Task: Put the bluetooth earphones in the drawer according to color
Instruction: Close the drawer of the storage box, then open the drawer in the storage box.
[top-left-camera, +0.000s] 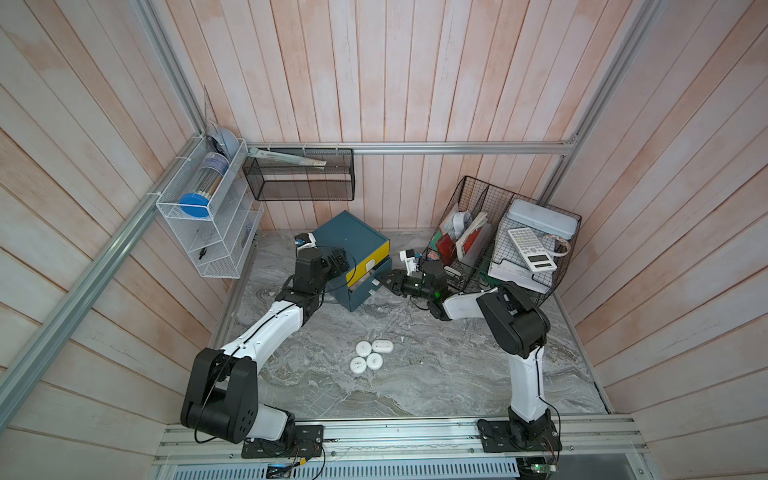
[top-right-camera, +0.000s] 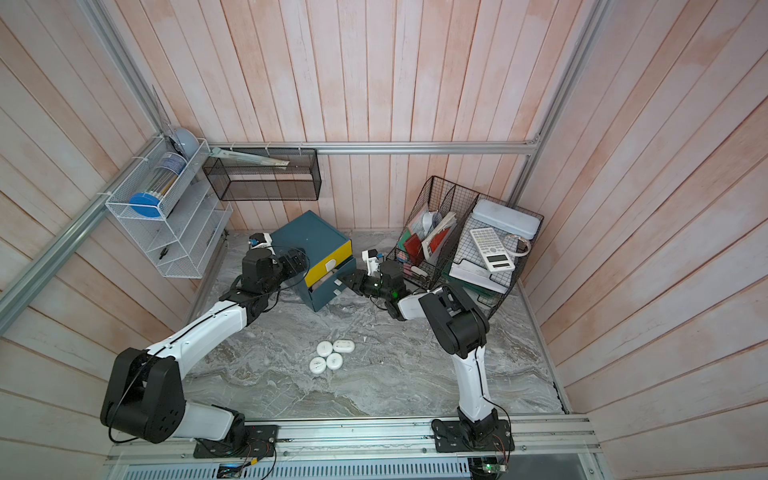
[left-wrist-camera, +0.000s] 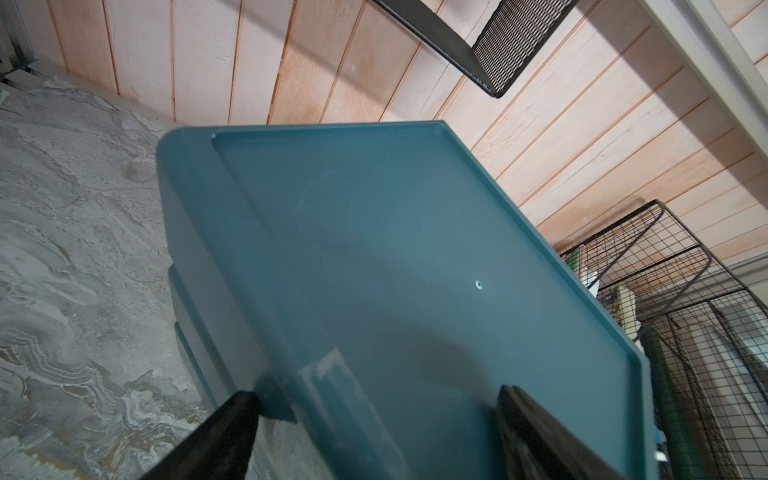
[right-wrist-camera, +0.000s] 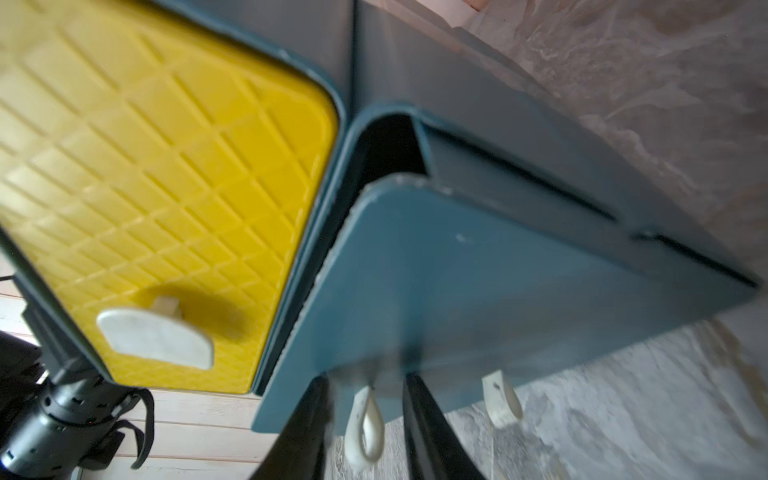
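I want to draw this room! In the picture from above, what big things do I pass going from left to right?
White wire rack on the wall → teal drawer cabinet → black wire basket.

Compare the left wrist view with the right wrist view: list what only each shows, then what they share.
Only the left wrist: the cabinet's flat top, the black mesh shelf on the wall, and the wire basket. Only the right wrist: the yellow drawer front, the part-open teal drawer, and the right gripper straddling its white handle. Both: the teal cabinet, the marble tabletop and the plank wall.
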